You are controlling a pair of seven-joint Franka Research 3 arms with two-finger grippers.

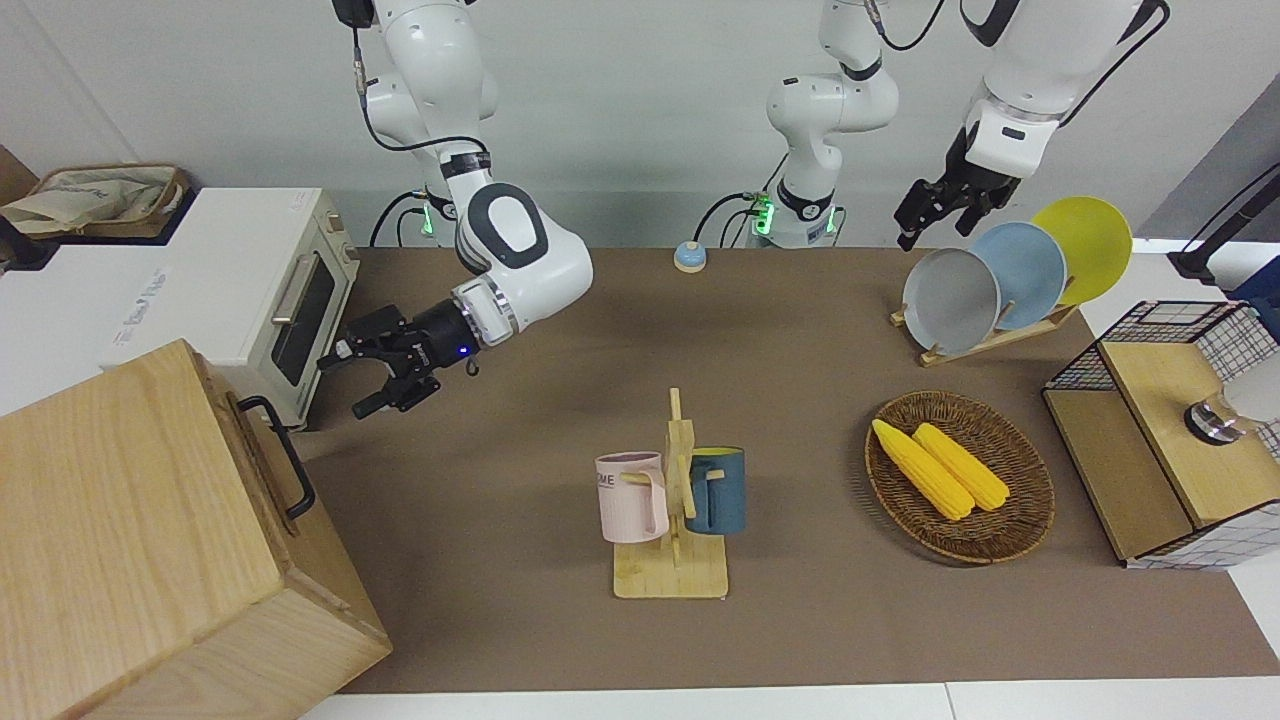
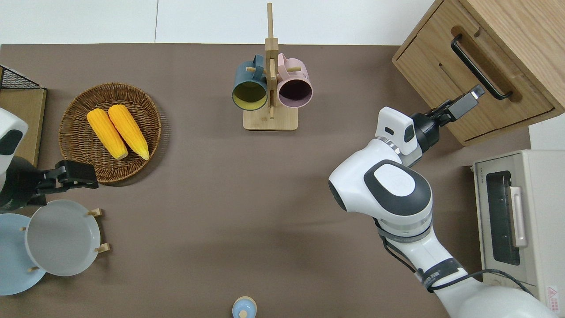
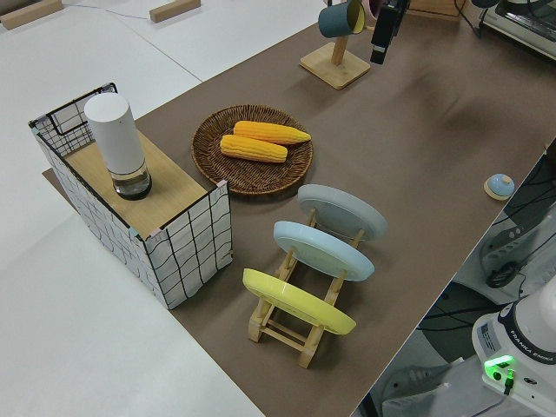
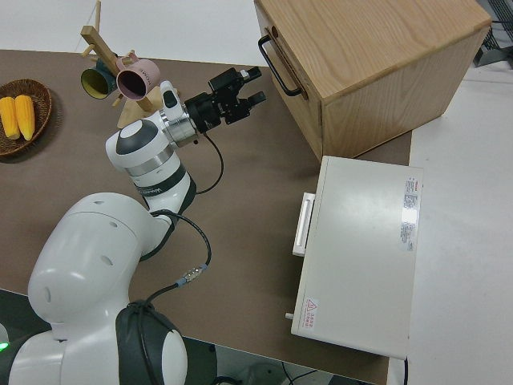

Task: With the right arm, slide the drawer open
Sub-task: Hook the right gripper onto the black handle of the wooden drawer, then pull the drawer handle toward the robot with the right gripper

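The brown table [image 2: 212,190] is carrying a mug stand [image 2: 270,118], corn basket [image 2: 75,150], plate rack [image 1: 985,340], wooden box [image 2: 441,79] and seemingly a small bell [image 2: 243,308].

Wooden box [image 1: 130,530] cut by front view's edge — blue plate [image 2: 11,260] cropped in overhead view.

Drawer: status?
Right gripper jaws open, short of the black loop handle. Wide light-wood drawer shut, untouched. Left arm parked. Path clear.
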